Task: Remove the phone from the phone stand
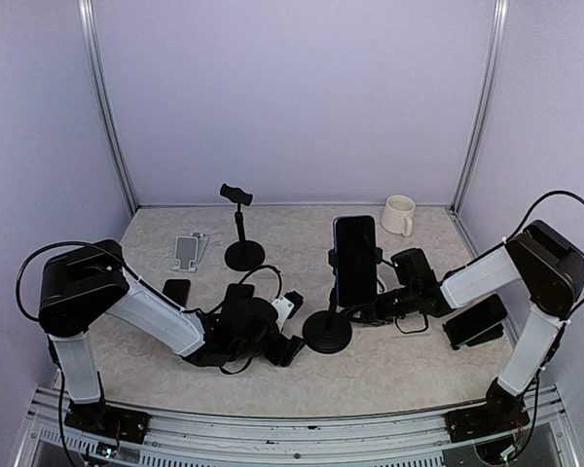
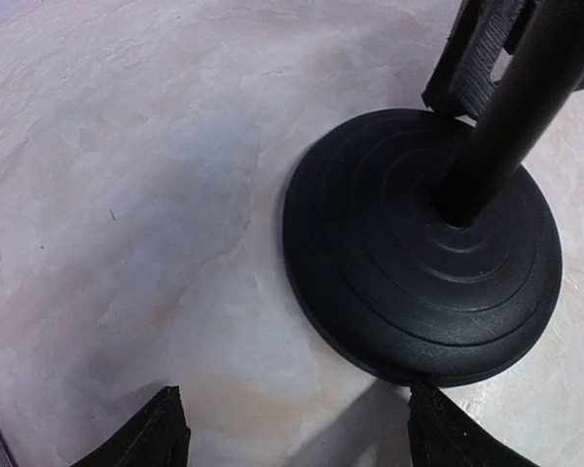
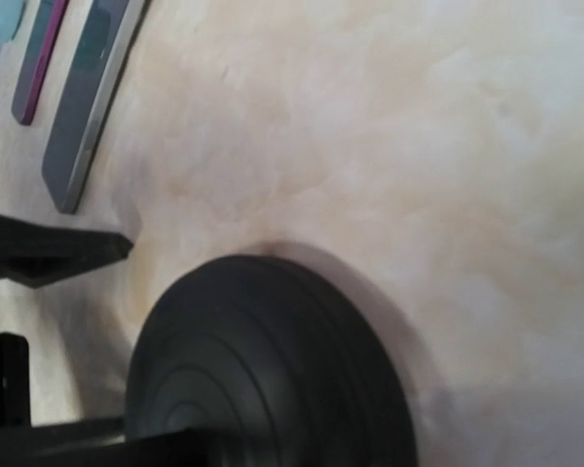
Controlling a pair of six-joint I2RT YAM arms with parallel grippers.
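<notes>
A dark phone stands upright, clamped in a black phone stand with a thin pole and a round base. My left gripper is low on the table just left of that base. In the left wrist view it is open and empty, the base lies just ahead, and the right fingertip is at the base's near edge. My right gripper is close behind the stand's pole, partly hidden by the phone. The right wrist view shows the base close up, but not the fingers.
An empty black stand is at the back left, with a silver phone holder and a small black phone near it. A white mug is at the back right. Another dark phone leans on a holder at the right.
</notes>
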